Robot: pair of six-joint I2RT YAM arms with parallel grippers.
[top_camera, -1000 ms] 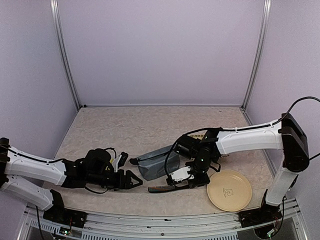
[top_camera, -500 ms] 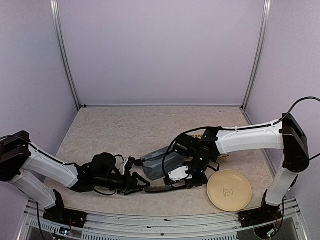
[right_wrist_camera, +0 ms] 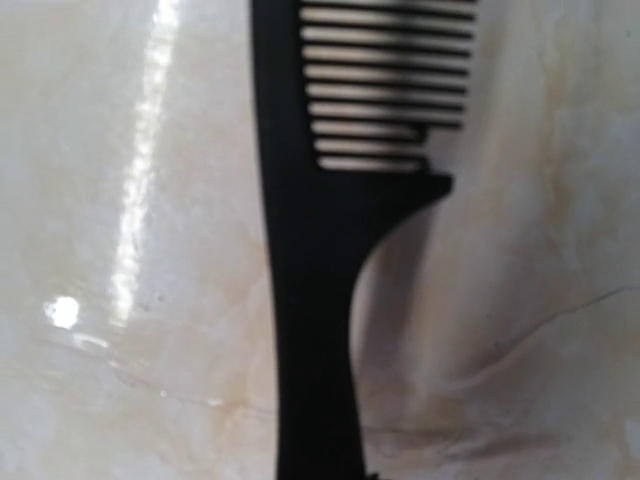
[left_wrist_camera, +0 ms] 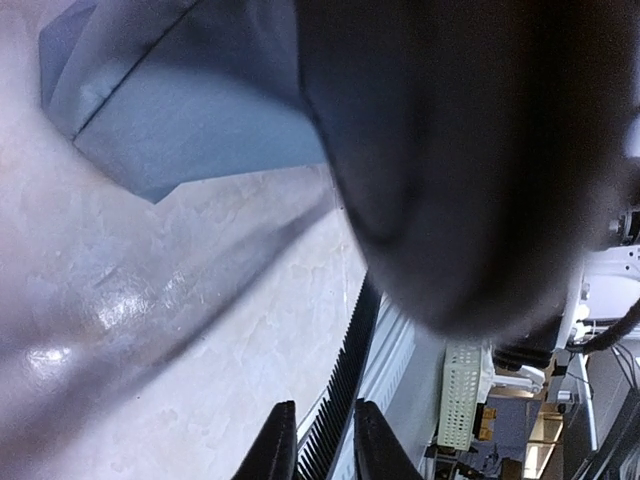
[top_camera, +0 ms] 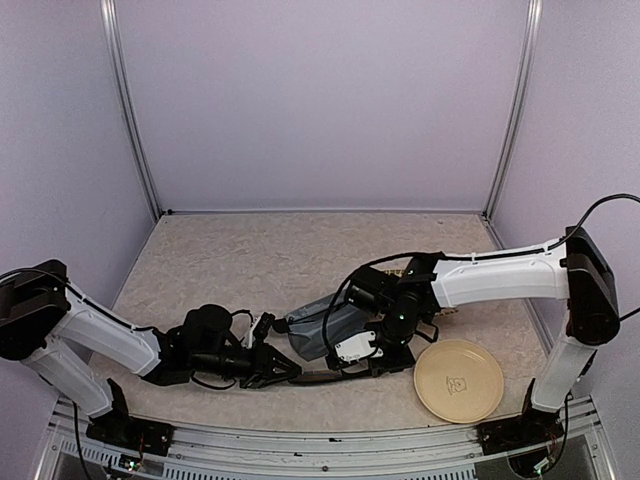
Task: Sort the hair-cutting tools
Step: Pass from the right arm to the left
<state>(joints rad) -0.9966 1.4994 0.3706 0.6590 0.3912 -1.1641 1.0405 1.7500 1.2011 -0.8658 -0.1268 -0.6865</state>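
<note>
Table (top_camera: 250, 260): beige marbled top.
Pouch (top_camera: 318, 328): grey-blue, lying mid-front.
Plate (top_camera: 459, 380): tan, round, front R, apart from pouch.
Comb (top_camera: 318, 378): black, nr front edge; resting or lifted, can't tell.

The left arm (top_camera: 100, 335) and right arm (top_camera: 500, 278), bolted at the near edge of the desk (top_camera: 250, 250), wear smooth white shells between bulky black joints, with thin black cables looping alongside, a white block beside the right claw (top_camera: 367, 367), and slim, pointed black fingers (left_wrist_camera: 278, 445) on the left claw (left_wrist_camera: 322, 408).

Both arms low, reaching inward — left pincer (top_camera: 285, 372) narrow, right pincer (top_camera: 362, 366) closed.
</note>
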